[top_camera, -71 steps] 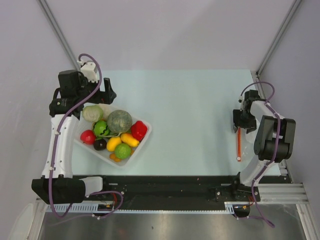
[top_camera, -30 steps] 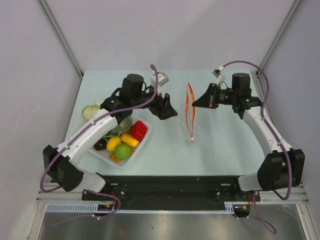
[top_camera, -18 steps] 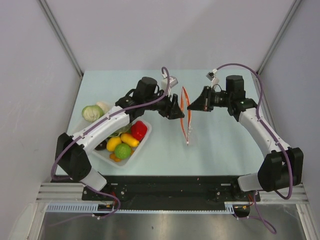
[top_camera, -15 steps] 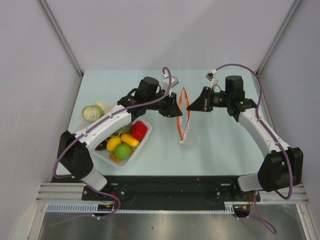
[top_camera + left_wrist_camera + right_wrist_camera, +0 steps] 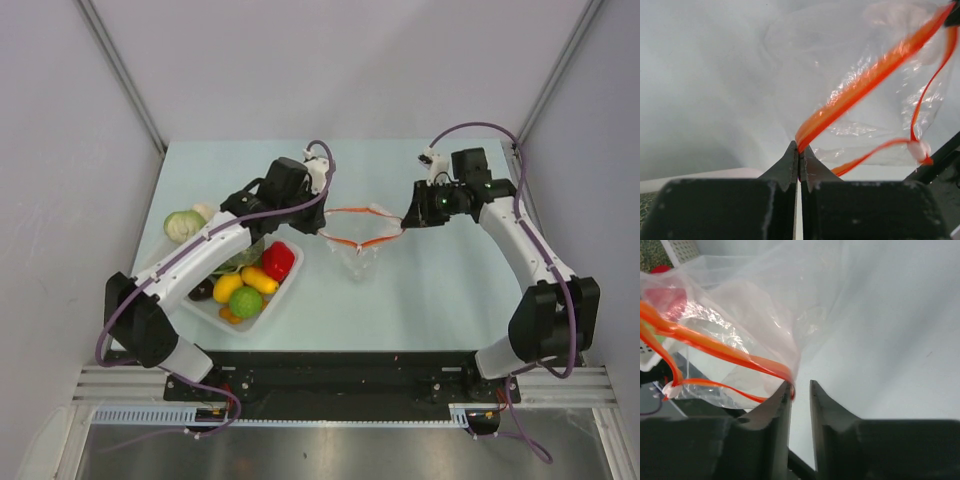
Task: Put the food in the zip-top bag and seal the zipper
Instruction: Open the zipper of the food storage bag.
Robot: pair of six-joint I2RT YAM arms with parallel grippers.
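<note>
Left fingers: the left gripper (image 5: 799,152) is pressed together, pinching one end of the thin orange-red zipper strip (image 5: 867,77).
Right fingers: the right gripper (image 5: 801,390) stands slightly apart, with table showing through the gap. The strip's other end lies against the inner face of one finger (image 5: 782,405); I cannot tell if it bears any hold.
Bag: the small clear crinkly zip-top pouch (image 5: 358,250) is strung between the two sets of fingertips, its body sagging below them.
Long axis: the mouth runs straight from the left fingers to the right fingers, lips bowed apart into a lens, so it is open.
Food: the mottled grey-green ball (image 5: 240,252), pale cabbage head (image 5: 184,225) and bright green fruit (image 5: 245,301) lie behind the left fingers, away from the bag, in or at the white rectangular plastic basket (image 5: 278,295).
Nearer arm: the left, in my judgement, but it is the one pinching the strip.
</note>
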